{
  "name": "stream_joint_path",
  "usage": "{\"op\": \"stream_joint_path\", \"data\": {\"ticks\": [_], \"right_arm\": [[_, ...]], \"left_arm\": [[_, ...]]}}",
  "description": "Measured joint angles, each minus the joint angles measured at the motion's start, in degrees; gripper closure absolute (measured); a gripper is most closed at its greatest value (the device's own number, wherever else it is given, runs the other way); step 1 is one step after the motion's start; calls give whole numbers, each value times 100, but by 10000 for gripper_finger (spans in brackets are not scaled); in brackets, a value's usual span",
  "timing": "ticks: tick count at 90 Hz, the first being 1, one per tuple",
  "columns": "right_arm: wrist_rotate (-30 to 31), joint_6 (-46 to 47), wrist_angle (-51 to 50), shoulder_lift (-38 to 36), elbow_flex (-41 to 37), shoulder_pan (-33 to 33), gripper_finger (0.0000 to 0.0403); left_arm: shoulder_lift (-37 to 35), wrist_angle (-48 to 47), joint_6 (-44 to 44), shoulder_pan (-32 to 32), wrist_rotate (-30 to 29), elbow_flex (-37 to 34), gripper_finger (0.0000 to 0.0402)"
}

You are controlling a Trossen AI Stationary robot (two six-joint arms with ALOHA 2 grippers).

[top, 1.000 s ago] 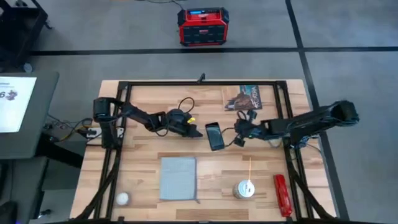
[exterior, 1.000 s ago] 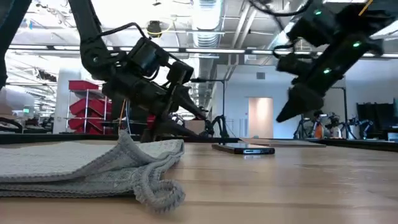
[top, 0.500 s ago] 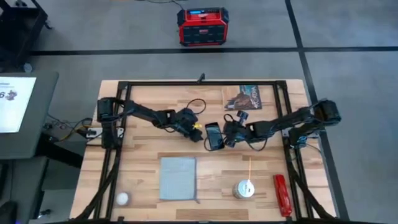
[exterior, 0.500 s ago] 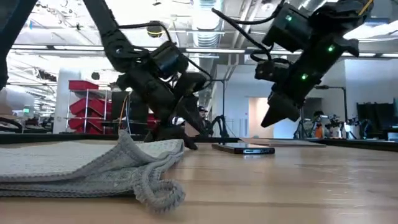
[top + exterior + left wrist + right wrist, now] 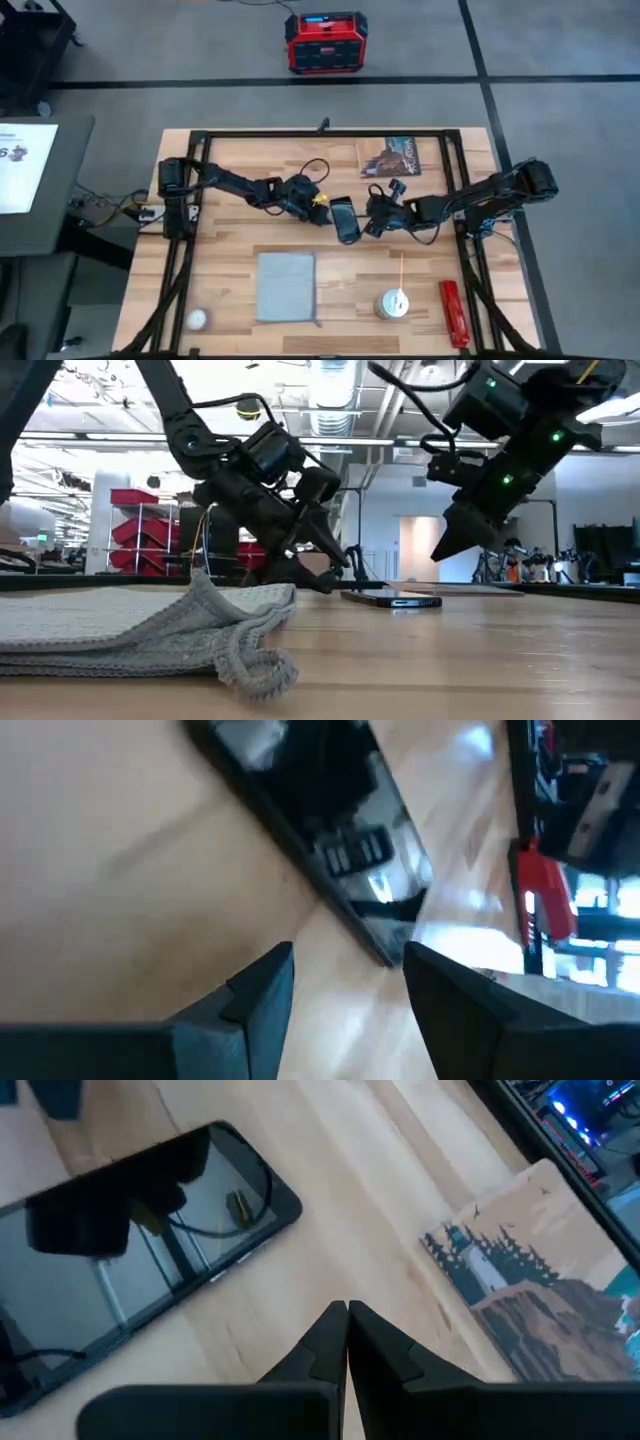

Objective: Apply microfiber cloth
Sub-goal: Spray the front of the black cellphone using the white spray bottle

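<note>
Microfiber cloth (image 5: 287, 286) lying flat near front edge of surface (image 5: 230, 180), about 7 o'clock from phone (image 5: 345, 219), untouched. Soft, limp, light; near corner rumpling up (image 5: 245, 660), offering easiest pinch point. Left gripper (image 5: 322, 209) crowding phone's 9 o'clock edge, jaws spread. Right gripper (image 5: 372, 223) hovering at 3 o'clock, jaws pressed together. Booklet (image 5: 390, 157) farther back.
</note>
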Motion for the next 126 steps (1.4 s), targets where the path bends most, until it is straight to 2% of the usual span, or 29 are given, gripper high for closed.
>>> {"op": "stream_joint_path", "data": {"ticks": [20,34,57,79,88,106,117,126], "right_arm": [[-107,-122,668,421,9,0,403],[-485,-228,1199,977,10,-52,403],[-553,-200,1326,1536,211,-89,403],[-920,-251,1548,1640,416,-28,403],[-918,-321,1504,1630,410,-34,403],[-876,-307,1435,1623,410,-35,403],[-848,-305,1463,1623,410,-35,403],[-839,-286,1541,1624,408,-39,403]], "left_arm": [[51,134,-293,65,-64,-113,231],[138,257,-256,65,-129,-116,231],[439,733,-398,65,-129,-100,231],[635,960,-502,69,56,-74,231],[523,630,-223,69,62,-70,231],[-121,-929,74,127,14,-118,231],[-627,-1694,-61,94,-196,-148,231],[-732,-1817,-195,13,-286,-162,231]]}}
